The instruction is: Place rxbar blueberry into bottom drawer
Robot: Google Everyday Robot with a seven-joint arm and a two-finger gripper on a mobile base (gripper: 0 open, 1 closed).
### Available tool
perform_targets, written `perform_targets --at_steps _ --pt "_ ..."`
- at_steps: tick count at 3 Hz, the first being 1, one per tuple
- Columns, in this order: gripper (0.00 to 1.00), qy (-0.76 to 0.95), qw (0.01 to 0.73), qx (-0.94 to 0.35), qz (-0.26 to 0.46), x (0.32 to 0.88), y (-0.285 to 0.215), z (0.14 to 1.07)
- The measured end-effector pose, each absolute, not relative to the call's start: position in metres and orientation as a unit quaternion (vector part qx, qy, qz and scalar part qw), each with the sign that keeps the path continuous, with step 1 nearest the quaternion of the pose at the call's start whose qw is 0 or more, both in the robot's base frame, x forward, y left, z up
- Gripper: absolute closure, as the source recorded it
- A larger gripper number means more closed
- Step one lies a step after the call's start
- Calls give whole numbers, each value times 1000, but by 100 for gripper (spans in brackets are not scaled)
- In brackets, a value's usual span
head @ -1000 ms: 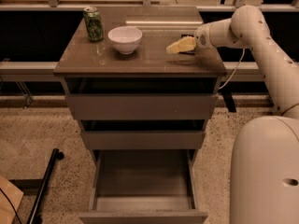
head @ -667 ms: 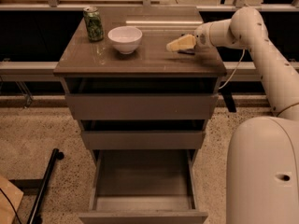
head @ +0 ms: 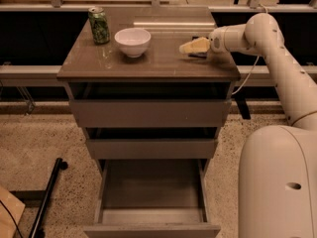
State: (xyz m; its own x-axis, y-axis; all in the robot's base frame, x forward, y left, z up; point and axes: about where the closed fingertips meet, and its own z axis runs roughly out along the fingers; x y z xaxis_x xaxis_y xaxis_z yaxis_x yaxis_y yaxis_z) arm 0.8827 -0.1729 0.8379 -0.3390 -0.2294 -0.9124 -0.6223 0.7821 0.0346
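Note:
The rxbar blueberry (head: 199, 55) shows only as a dark sliver on the cabinet top at the right, mostly hidden under my gripper. My gripper (head: 190, 47) is low over the cabinet top, right on the bar, pointing left, with the white arm (head: 267, 38) reaching in from the right. The bottom drawer (head: 151, 190) is pulled wide open at the foot of the cabinet, and its grey inside is bare. It lies well below and to the left of the gripper.
A white bowl (head: 132, 41) and a green can (head: 99, 26) stand on the left half of the cabinet top (head: 148, 63). The two upper drawers (head: 148, 113) are slightly open. My white base (head: 277, 182) is at the lower right. A black pole (head: 47, 197) lies on the floor at the left.
The gripper has stayed at nearly the same place over the bar, with only a slight shift. Nothing else has moved.

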Motion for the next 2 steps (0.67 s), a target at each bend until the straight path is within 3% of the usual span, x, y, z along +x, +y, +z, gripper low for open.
perform_targets --at_steps 1,2 --pt "17 800 504 -259 196 883 -176 830" --pt "40 803 500 -259 195 881 -175 827"
